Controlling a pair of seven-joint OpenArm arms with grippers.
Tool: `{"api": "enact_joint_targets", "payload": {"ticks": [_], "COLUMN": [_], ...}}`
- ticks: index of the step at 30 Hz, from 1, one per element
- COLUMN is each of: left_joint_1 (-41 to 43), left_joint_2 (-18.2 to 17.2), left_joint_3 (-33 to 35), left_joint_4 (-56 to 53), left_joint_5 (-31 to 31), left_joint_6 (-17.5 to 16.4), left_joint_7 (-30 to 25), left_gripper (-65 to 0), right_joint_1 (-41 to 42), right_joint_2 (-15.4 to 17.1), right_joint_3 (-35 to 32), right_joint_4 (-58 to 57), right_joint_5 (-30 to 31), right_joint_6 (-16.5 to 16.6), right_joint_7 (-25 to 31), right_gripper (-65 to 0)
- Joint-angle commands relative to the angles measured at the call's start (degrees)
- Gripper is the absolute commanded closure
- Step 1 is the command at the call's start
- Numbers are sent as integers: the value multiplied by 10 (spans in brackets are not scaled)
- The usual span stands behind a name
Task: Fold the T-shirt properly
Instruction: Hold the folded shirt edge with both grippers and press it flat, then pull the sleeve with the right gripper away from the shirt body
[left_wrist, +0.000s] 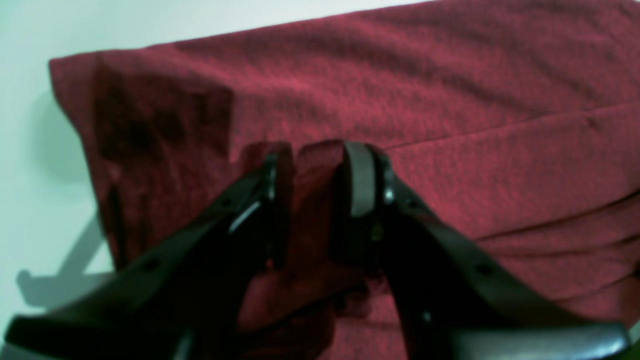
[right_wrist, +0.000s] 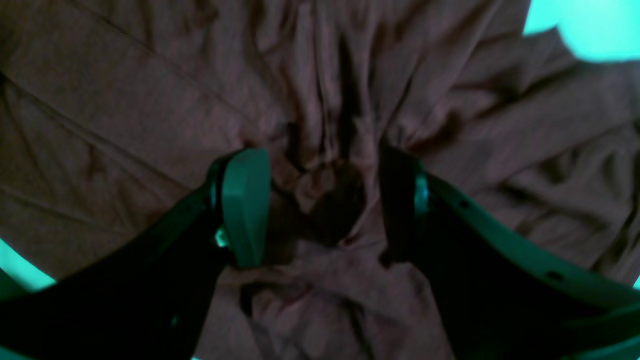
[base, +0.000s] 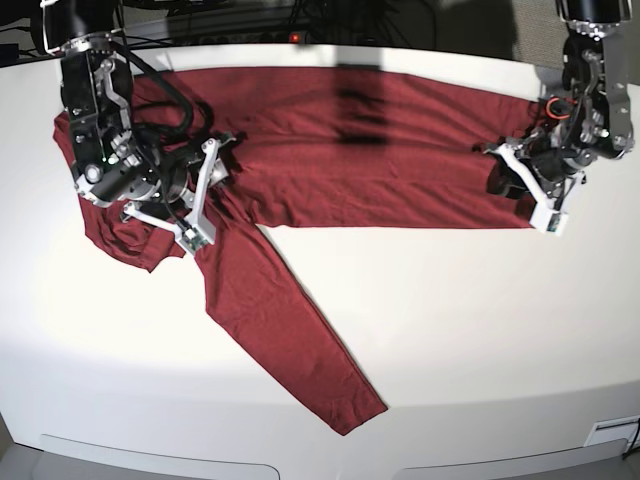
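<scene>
White counter (base: 450, 320) carries the T-shirt (base: 380, 170), spread across the far half, one long sleeve trailing diagonally toward the near edge. My right gripper (right_wrist: 320, 200) hovers above bunched, wrinkled fabric at the shirt's crumpled end, jaws apart with a fold bunched beneath them, not clamped. My left gripper (left_wrist: 320, 200) is at the opposite end, near the hem corner, partly open above the fabric.

T-shirt (base: 330, 165) far shoulder hidden behind right claw (base: 205, 190); wrist views blurred.
</scene>
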Motion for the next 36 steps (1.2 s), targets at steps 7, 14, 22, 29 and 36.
{"api": "enact_joint_targets", "payload": {"ticks": [7,14,22,29,36], "left_joint_1": [0,-1,-1,-1,-2], "left_joint_2": [-14,-14,-14,-14,-14], "left_joint_3": [-3,-3,-3,-3,-3], "left_joint_4": [-1,-1,-1,0,7], "left_joint_5": [28,26,-4,-4,-15], "left_joint_6": [22,22,22,22,22], "left_joint_7": [29,30,36,37,56], "left_gripper": [-172,-172,-172,-172,-172], "right_joint_1": [15,73,292,453,474], "right_joint_2": [5,-27,-160,-228,-244], "right_joint_3": [4,4,4,5,25], "right_joint_4": [38,5,-330,-638,-725], "right_joint_5": [53,-3,-49,-193,-243], "right_joint_6": [13,4,-72,-179,-252], "right_joint_7": [103,207,263,408,459], "right_gripper": [-347,-347,-347,-347,-347]}}
